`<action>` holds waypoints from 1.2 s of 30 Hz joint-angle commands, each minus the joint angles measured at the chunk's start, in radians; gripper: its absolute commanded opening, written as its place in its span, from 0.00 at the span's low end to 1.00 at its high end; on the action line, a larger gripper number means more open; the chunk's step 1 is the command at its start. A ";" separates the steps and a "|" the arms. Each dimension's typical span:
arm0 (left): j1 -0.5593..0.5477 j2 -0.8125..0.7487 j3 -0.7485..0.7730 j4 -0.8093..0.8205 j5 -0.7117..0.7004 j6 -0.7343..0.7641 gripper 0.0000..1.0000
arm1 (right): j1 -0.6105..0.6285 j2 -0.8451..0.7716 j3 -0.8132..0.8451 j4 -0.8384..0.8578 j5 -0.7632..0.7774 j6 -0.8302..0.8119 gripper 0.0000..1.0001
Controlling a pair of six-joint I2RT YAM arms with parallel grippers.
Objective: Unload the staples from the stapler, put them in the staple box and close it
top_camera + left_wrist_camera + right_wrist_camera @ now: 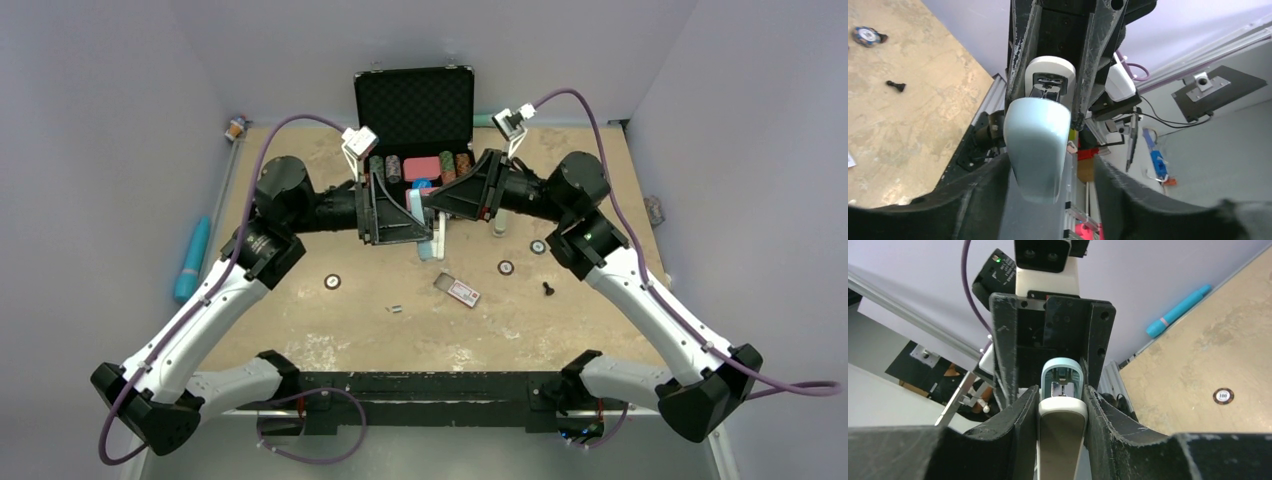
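Right wrist view: right gripper (pixel 1060 396) pinches the stapler (pixel 1062 435), left gripper (pixel 1050 176) seems spread around it; hold this pinch firm.

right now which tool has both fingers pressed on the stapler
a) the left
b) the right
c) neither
b: in the right wrist view the right tool has both fingers tight against the stapler, while the left wrist view shows a gap between the stapler and one finger of the left tool.
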 commanded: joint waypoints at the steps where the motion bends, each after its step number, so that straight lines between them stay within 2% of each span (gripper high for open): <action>1: -0.002 -0.069 -0.002 -0.078 -0.089 0.055 0.72 | 0.005 -0.036 -0.001 -0.088 0.039 -0.060 0.00; 4: 0.001 -0.116 -0.028 -0.156 -0.147 0.088 0.81 | 0.006 -0.029 0.005 -0.193 0.070 -0.102 0.00; 9: 0.012 -0.208 -0.064 -0.328 -0.281 0.152 0.81 | 0.006 -0.008 -0.009 -0.334 0.101 -0.166 0.00; 14: 0.018 -0.278 -0.058 -0.517 -0.455 0.216 0.69 | 0.006 -0.001 -0.010 -0.446 0.172 -0.254 0.00; 17: 0.017 -0.290 -0.067 -0.573 -0.504 0.227 0.61 | 0.006 0.023 -0.006 -0.502 0.213 -0.313 0.00; 20: 0.018 -0.272 -0.078 -0.619 -0.531 0.225 0.49 | 0.020 0.076 0.014 -0.579 0.251 -0.373 0.00; 23: 0.017 -0.245 -0.106 -0.620 -0.524 0.225 0.36 | 0.076 0.131 0.029 -0.609 0.296 -0.411 0.00; 25: 0.017 -0.235 -0.135 -0.595 -0.522 0.210 0.30 | 0.118 0.174 0.037 -0.620 0.312 -0.426 0.00; 29: 0.018 -0.209 -0.176 -0.565 -0.552 0.199 0.27 | 0.171 0.243 0.018 -0.589 0.306 -0.427 0.00; 34: 0.018 -0.161 -0.219 -0.570 -0.632 0.174 0.20 | 0.181 0.275 -0.007 -0.550 0.262 -0.427 0.00; 36: 0.019 -0.145 -0.236 -0.559 -0.644 0.156 0.14 | 0.181 0.282 -0.013 -0.540 0.250 -0.426 0.00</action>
